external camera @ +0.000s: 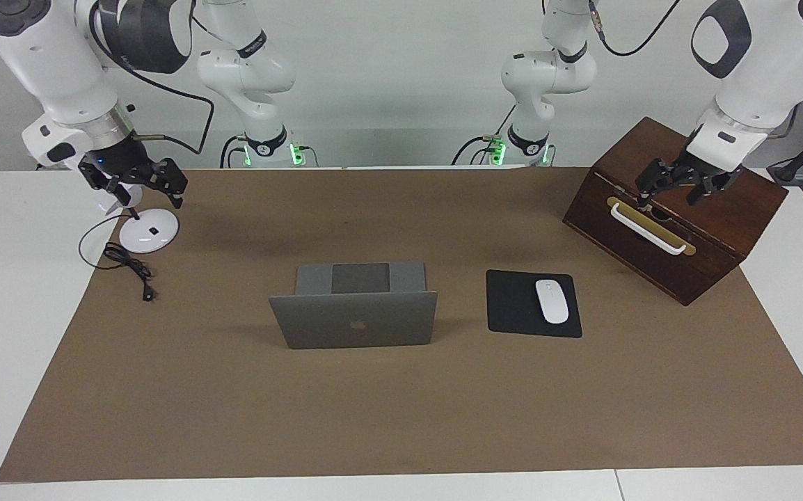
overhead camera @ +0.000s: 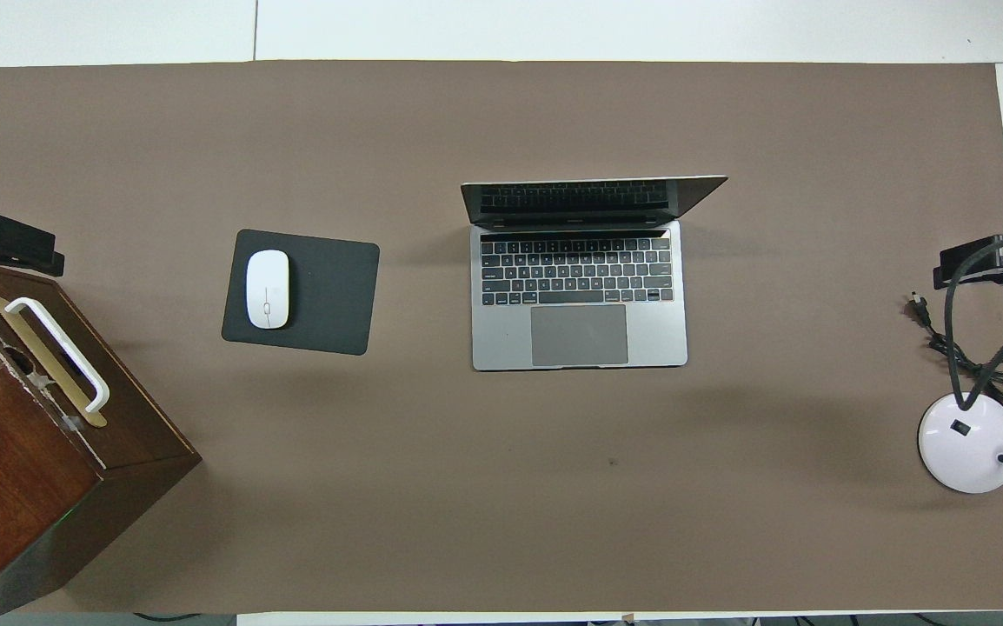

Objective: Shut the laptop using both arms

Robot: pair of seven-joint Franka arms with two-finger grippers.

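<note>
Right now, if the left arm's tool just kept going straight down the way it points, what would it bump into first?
Probably the table mat: the left tool hangs beside the wooden box, out past the white handle, fingers pointing down. Depth is hard to judge.

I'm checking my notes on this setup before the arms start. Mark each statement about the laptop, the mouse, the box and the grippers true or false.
1. The laptop is open. True.
2. The white mouse lies on the laptop's keyboard. False: it lies on the black mouse pad, beside the laptop toward the left arm's end.
3. The left gripper hangs beside the wooden box. True.
4. The right gripper touches the laptop's lid. False: it is over the white lamp base, apart from the laptop.
5. The box has a white handle. True.
</note>
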